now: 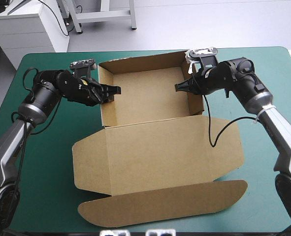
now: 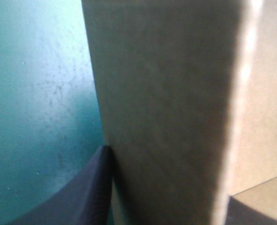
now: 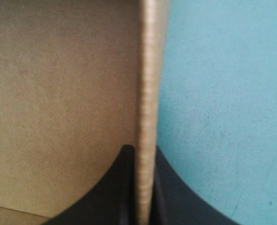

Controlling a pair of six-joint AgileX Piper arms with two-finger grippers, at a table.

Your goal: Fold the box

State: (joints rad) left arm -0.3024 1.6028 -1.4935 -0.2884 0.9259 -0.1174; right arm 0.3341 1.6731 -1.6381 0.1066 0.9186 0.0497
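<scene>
The brown box (image 1: 152, 96) stands as an open tray on the teal-green cover, its lid (image 1: 160, 150) lying flat toward the near edge. My left gripper (image 1: 111, 91) is at the tray's left wall, one black finger outside and one inside. In the left wrist view the wall (image 2: 166, 108) fills the space between the fingers of that gripper (image 2: 167, 172), which is shut on it. My right gripper (image 1: 180, 87) is at the right wall. The right wrist view shows that wall's edge (image 3: 147, 93) pinched in the gripper (image 3: 145, 151), shut on the box.
The lid's rounded front flap (image 1: 165, 204) reaches close to the table's near edge. The right arm's cable hangs over the lid's right side. Bare teal-green cover (image 1: 47, 157) lies left and right of the box.
</scene>
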